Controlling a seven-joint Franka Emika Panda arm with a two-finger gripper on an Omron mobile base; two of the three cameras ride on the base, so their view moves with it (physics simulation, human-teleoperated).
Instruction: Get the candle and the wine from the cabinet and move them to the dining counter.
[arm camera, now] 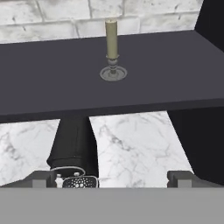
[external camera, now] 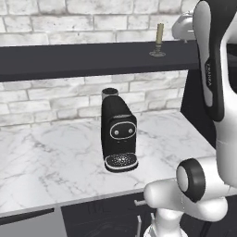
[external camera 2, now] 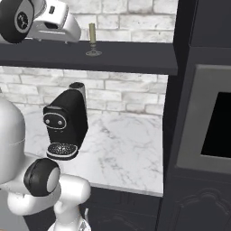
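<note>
Two claw (arm camera: 112, 177) fingertips (arm camera: 40, 177) stand wide apart, holding nothing, level with the cabinet (arm camera: 52, 83) front edge. Candle (arm camera: 112, 49) upright on the cabinet top, ahead of the claw. Black coffee machine (external camera: 118, 135) on the marble counter (external camera: 55, 162) below.

arm's reared way up with the wrist at about 12 o'clock, pincer (arm camera: 112, 177) spread fully wide, its two dark fingertips (arm camera: 40, 178) holding nothing
</note>
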